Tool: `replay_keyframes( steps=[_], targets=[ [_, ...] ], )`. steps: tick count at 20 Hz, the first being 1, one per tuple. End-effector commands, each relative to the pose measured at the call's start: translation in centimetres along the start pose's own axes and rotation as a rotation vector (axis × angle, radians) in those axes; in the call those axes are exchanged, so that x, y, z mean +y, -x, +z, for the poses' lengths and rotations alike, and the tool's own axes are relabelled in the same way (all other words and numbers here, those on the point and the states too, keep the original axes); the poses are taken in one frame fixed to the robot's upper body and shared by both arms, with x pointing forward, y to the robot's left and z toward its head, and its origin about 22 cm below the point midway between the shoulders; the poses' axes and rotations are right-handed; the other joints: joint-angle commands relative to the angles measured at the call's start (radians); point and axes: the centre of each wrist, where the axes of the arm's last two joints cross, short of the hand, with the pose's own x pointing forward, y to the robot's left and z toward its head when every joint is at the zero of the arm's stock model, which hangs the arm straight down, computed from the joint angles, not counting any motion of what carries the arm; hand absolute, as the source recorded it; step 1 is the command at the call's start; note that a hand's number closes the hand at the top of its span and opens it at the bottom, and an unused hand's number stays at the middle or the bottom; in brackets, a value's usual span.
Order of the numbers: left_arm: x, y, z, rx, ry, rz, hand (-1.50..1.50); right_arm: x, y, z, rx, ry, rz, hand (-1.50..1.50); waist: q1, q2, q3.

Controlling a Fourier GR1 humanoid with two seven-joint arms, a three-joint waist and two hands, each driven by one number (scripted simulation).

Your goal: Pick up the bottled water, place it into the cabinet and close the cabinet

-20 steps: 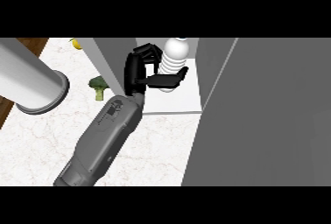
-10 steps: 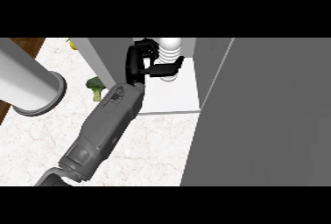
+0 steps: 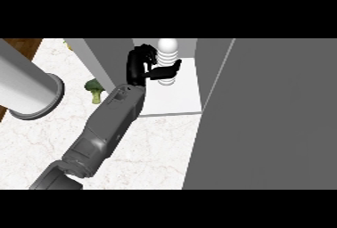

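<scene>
My left robot hand [image 3: 150, 67] reaches into the open cabinet [image 3: 172, 95], fingers and thumb curled around the bottled water [image 3: 168, 60], which stands upright on the cabinet's white floor, deep inside. My grey forearm slants up from the lower left across the marbled tabletop [image 3: 154, 147]. Left of my robot hand, beyond the cabinet's side wall, a piece of broccoli [image 3: 95, 88] lies on the tabletop. Right of my robot hand, the grey cabinet door [image 3: 270, 116] stands open.
</scene>
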Motion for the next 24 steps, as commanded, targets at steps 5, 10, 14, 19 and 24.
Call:
replay_keyframes(
  steps=[5,10,14,19,24],
  targets=[
    [0.7,3.0,1.2,0.04,-0.041,-0.037,1.5,0.4,-1.5,0.9,-0.022,-0.011,-0.013,-1.5,-0.013,0.0,-0.001],
    [1.4,3.0,0.4,0.013,-0.058,-0.139,-1.5,0.3,-1.5,0.9,-0.04,-0.016,-0.018,-1.5,-0.016,0.006,-0.001],
    [1.4,2.4,-0.2,0.026,-0.062,-0.236,-1.5,-0.4,-1.8,0.7,-0.037,-0.022,-0.029,-1.5,-0.025,0.011,0.0],
    [1.2,3.0,0.4,0.018,-0.087,-0.292,-1.5,-0.2,-1.3,0.4,-0.033,-0.034,0.002,-1.5,-0.024,0.012,-0.001],
    [1.1,3.1,0.6,0.011,-0.1,-0.286,-1.5,-0.6,-1.5,0.3,-0.041,-0.024,-0.002,-1.5,-0.022,0.013,-0.001]
  ],
)
